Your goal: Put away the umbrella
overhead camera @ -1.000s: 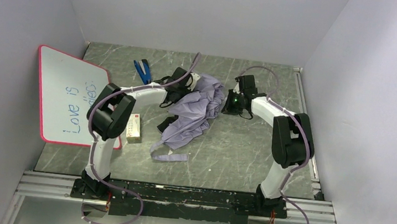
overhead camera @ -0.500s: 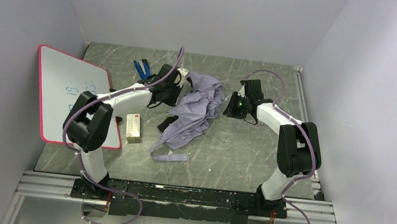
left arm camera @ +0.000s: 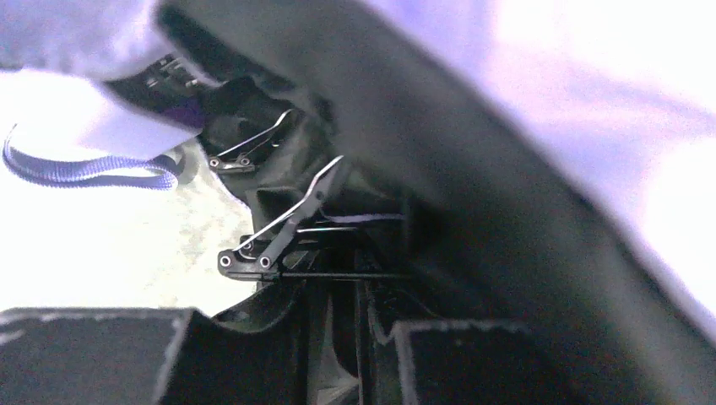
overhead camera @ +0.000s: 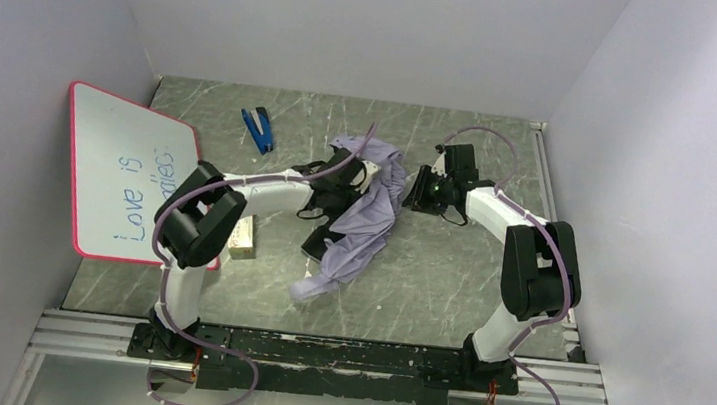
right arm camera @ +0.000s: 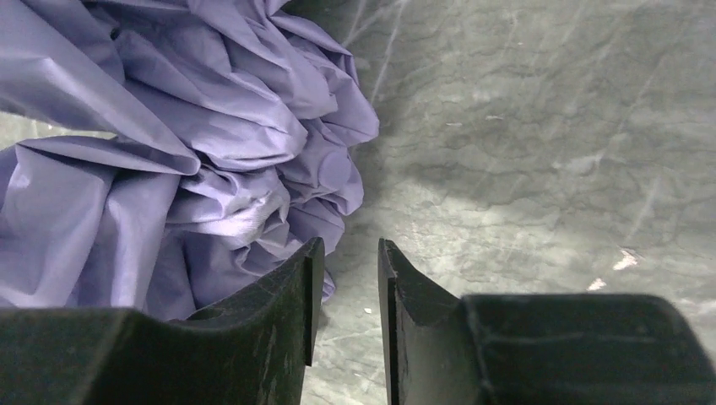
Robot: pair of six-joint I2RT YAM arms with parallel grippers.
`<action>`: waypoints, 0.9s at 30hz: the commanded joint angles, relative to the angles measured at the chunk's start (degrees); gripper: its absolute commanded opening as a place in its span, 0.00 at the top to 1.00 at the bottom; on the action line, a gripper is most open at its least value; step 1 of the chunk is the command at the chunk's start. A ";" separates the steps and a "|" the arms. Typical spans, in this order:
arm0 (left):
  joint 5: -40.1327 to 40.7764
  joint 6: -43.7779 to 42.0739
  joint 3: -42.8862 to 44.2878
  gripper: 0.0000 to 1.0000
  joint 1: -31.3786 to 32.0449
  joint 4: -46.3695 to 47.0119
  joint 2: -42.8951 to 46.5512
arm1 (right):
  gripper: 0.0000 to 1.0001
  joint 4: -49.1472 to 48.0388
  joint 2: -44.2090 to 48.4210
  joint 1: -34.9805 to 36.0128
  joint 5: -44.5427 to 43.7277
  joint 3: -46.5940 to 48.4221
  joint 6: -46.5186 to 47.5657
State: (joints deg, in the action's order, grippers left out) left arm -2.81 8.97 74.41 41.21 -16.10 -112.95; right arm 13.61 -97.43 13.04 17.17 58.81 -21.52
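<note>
The umbrella (overhead camera: 370, 214) lies as a crumpled heap of pale lavender fabric mid-table, with its strap end (overhead camera: 310, 286) trailing toward me. My left gripper (overhead camera: 344, 189) is pushed into the heap's left side. In the left wrist view its jaws (left arm camera: 346, 337) stand apart, with black frame parts between them, metal ribs (left arm camera: 287, 224) ahead and fabric (left arm camera: 591, 101) overhead. My right gripper (overhead camera: 422, 191) is just right of the heap. In the right wrist view it (right arm camera: 346, 278) is narrowly open and empty, beside the fabric (right arm camera: 169, 169).
A pink-rimmed whiteboard (overhead camera: 122, 168) leans at the left wall. A blue tool (overhead camera: 259, 128) lies at the back left. A small box (overhead camera: 243, 236) sits by the left arm. A black piece (overhead camera: 316, 244) lies at the fabric's left edge. Grey walls close three sides.
My left gripper drew back to the left, then pushed right and nearer into the umbrella. The fabric bunched narrower and shifted right, and the strap end curled in. The right gripper barely moved.
</note>
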 commanded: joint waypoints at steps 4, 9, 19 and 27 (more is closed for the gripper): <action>5.72 -0.01 -1.59 0.76 -1.55 -2.57 6.75 | 0.50 1.55 5.07 -1.09 -3.71 2.35 4.63; 5.43 -1.66 -5.71 0.72 -6.67 -3.67 15.02 | 0.33 -5.20 8.04 -1.10 -1.53 4.47 7.08; -0.35 -6.87 -14.10 0.65 -7.81 -0.03 31.47 | 0.21 -19.08 0.26 -1.11 15.81 12.86 17.17; 0.37 -8.15 -17.03 0.64 -7.85 0.13 37.09 | 0.17 -28.43 -6.20 -0.94 31.11 16.53 27.97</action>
State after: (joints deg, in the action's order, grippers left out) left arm -0.69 2.50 58.24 33.26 -17.37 -77.71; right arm -11.60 -99.59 12.08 37.54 70.67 -1.87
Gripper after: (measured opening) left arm 0.353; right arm 0.824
